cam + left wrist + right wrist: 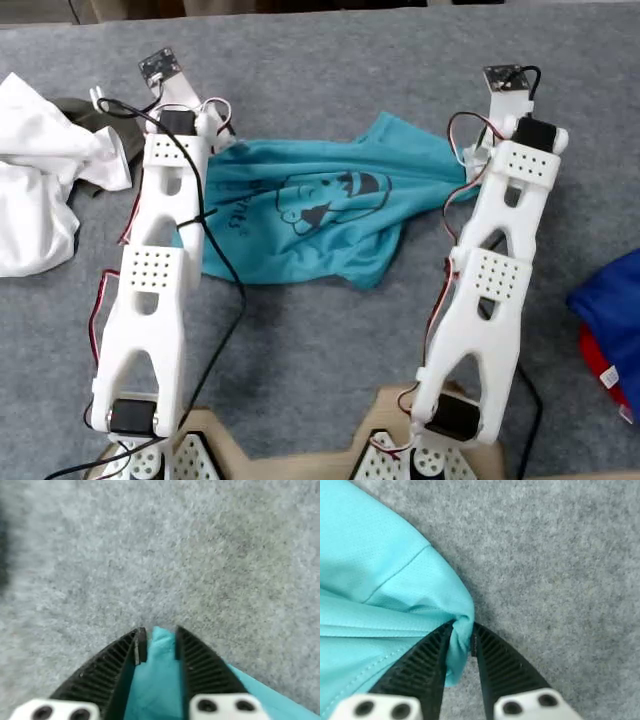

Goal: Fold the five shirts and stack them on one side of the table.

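Note:
A teal shirt (320, 210) with a dark printed drawing lies stretched across the grey table between the two arms. My left gripper (156, 642) is closing on the shirt's edge (157, 680), with teal cloth between the black ribbed fingers (112, 667). In the high view this gripper (215, 135) sits at the shirt's left end. My right gripper (462, 635) is shut on a bunched corner of the same shirt (375, 595), at its right end (478, 165) as seen from above.
A white shirt (40, 190) lies crumpled at the table's left, with a dark olive garment (95, 120) under it. A blue shirt (612, 290) over a red one (600, 370) sits at the right edge. Grey felt table (320, 340) lies bare in front.

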{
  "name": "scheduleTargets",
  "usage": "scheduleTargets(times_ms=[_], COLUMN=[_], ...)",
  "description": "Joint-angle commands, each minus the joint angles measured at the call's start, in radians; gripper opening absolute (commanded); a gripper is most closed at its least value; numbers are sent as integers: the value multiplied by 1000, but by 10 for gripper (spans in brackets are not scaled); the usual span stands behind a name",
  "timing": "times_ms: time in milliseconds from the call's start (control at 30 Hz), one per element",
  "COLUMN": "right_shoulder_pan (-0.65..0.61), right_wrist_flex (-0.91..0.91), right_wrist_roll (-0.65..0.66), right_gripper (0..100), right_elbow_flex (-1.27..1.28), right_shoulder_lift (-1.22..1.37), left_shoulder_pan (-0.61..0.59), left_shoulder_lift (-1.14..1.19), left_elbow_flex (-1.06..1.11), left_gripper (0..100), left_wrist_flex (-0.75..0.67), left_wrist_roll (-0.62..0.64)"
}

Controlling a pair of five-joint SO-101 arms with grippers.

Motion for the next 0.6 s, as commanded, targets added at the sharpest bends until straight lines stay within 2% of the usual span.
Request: scheduleTargets(times_ms=[0, 200, 400, 567], right_shoulder_pan=[4, 4, 1, 1], right_wrist_flex=[-15, -15, -2, 60], right_wrist_roll=[11, 11, 18, 69], right_gripper=[5, 5, 5, 5], right_elbow_flex=[-39, -39, -41, -41], right_shoulder_lift=[-8, -8, -15, -137], left_shoulder_pan=[11, 26, 28, 17], left_shoulder_lift=[-8, -8, -19, -19], left_elbow_flex=[-34, -34, -51, -193], left_gripper=[16, 19, 19, 19], left_wrist_flex=[8, 12, 75, 238], left_wrist_roll=[2, 0, 2, -3])
